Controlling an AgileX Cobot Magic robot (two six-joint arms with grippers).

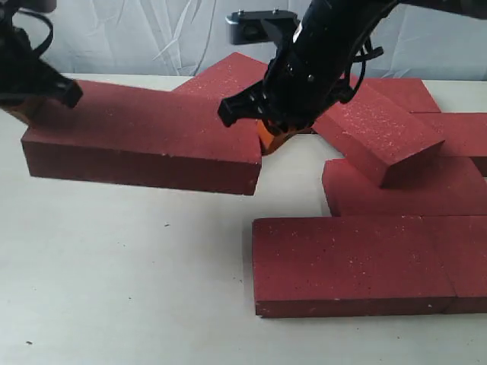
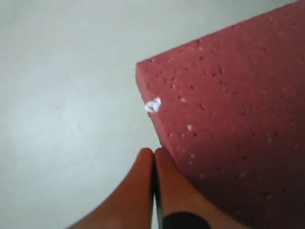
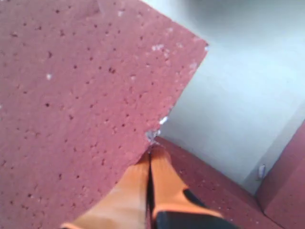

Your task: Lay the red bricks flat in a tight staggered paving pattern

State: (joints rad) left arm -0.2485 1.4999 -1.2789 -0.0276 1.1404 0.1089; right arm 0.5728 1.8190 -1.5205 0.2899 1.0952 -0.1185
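Several red bricks lie on the white table. Another one is held up in the air between my grippers at the left. My left gripper is at its left end, shut and empty, its fingertips against the brick's side near a corner. My right gripper is at the same brick's right end, also shut on nothing, its tips touching the brick's chipped edge. Two bricks lie end to end at the front right, another lies behind them, and one rests tilted on top.
More red bricks lie at the back and far right, partly hidden by the right arm. Bare white table shows at the front left. A crumpled white backdrop closes the far side.
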